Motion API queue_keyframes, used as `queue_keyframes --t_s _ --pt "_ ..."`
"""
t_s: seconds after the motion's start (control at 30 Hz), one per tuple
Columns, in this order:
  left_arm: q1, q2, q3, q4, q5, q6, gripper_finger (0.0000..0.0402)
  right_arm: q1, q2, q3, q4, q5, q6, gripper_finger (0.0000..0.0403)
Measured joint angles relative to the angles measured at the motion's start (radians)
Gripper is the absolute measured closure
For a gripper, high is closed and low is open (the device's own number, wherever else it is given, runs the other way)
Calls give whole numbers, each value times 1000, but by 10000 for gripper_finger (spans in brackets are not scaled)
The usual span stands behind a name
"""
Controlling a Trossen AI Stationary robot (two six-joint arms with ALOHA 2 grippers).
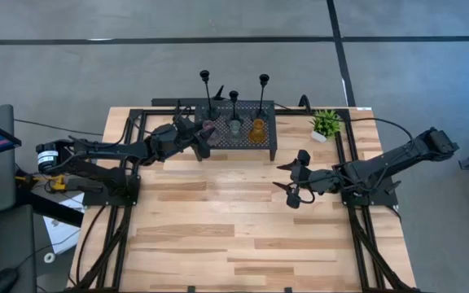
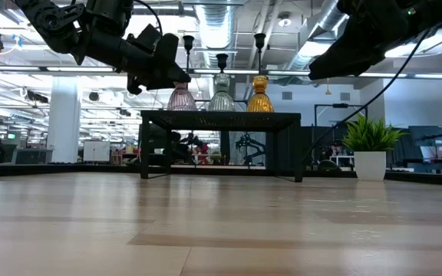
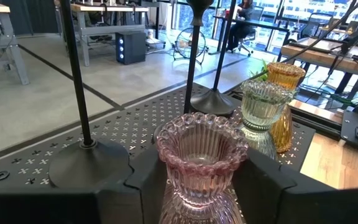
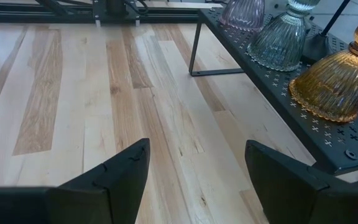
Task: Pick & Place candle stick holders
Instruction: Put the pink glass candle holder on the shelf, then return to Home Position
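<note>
The pink holder point(image 3: 201, 158) stands at the front edge of the black perforated rack point(image 3: 135, 127), toward its left end, with the green holder point(image 3: 263, 106) and the amber holder point(image 3: 284, 93) in a row beside it. My left gripper point(image 3: 201, 186) has a finger on either side of its ribbed waist; whether the fingers press yet, I cannot tell. It looks like glass: stiff, slick, likely to chip, so I judge the narrow waist under the flared cup the safest hold. The three black thin-stemmed holders point(image 1: 233, 106) stand along the rack's back edge. My right gripper point(image 4: 197, 171) hangs spread over the bare table point(image 4: 73, 93), off the rack's right front corner.
</note>
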Motion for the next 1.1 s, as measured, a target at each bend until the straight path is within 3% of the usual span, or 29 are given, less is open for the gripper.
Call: queue_keyframes --t_s 0.47,0.9,1.1 --pt "0 0 0 7 0 11 225 0 0 0 0 0 0 148" --pt "0 0 0 48 0 9 160 0 0 0 0 0 0 148" --pt "0 0 0 179 96 11 141 0 0 0 0 0 0 148"
